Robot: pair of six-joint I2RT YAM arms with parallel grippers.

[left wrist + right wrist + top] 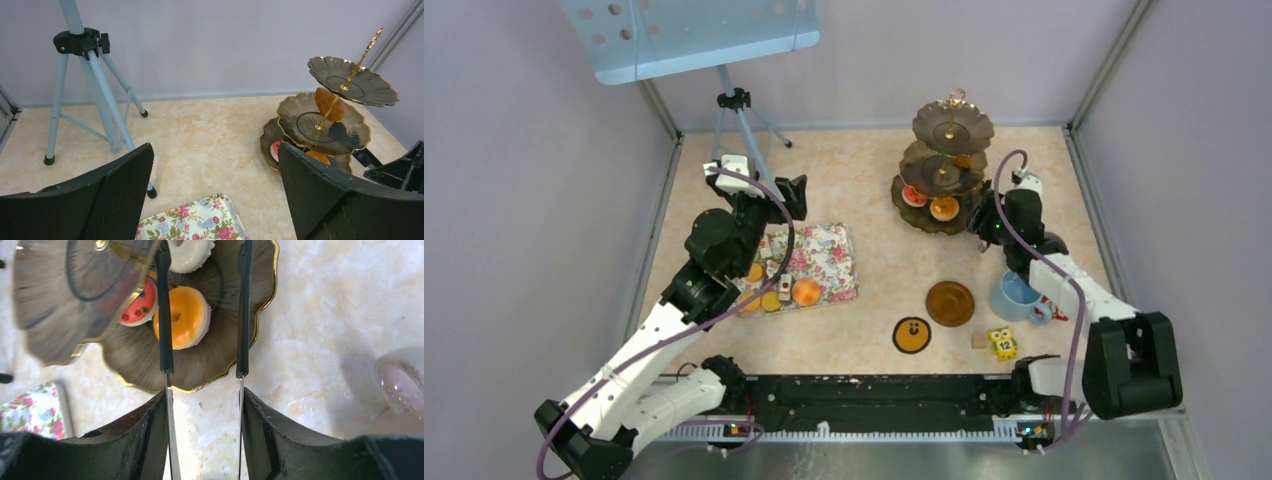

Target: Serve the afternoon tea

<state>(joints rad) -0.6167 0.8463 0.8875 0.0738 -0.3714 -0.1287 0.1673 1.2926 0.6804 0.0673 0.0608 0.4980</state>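
Gold-rimmed and dark, the three-tier stand [954, 127] is already part filled. Its bottom plate holds an orange doughnut [186, 315], a red round [136, 309] and a white pastry [190, 250], and a brown pastry [330, 104] lies on the middle plate. The top plate is bare.

The right pincer [204, 400] grips a pair of tongs [243, 315]. Their arms are parted over the bottom plate, one crossing the doughnut, and I cannot tell whether they touch it.

The left pincer [215, 150] stands wide and empty above the floral tray [824, 262], where an orange pastry [806, 291] and a few smaller ones wait.

The blue cup [1016, 295] sits on the surface just beside the brown saucer [950, 303], not on it. By my reckoning about half the serving remains.
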